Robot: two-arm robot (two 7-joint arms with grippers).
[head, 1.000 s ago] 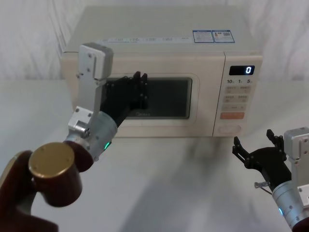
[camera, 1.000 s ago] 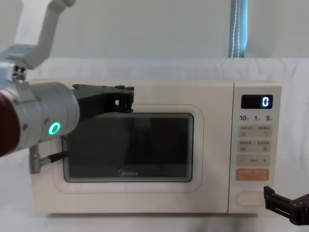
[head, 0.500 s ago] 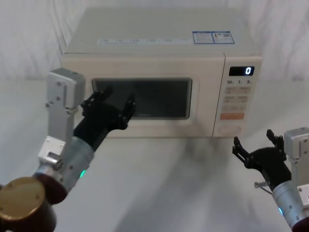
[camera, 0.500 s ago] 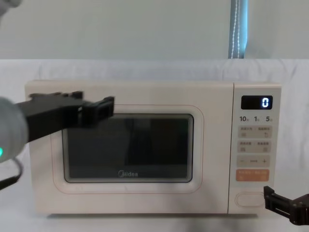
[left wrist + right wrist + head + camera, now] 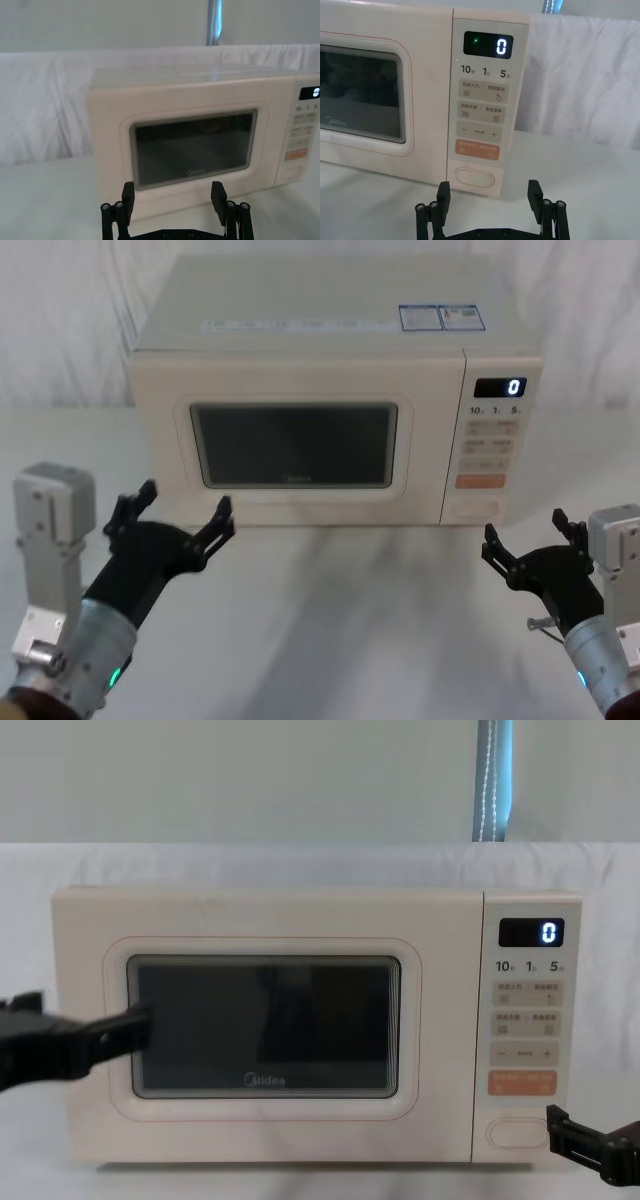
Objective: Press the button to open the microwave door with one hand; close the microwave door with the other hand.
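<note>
Door (image 5: 290, 445) shut flush, my left gripper (image 5: 178, 520) and right gripper (image 5: 528, 542) both spread wide, clear of it, button (image 5: 474, 178) untouched.

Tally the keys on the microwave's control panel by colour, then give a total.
Cream labelled keys: 3
Cream blank button: 1
Orange key: 1
Total: 5
</note>
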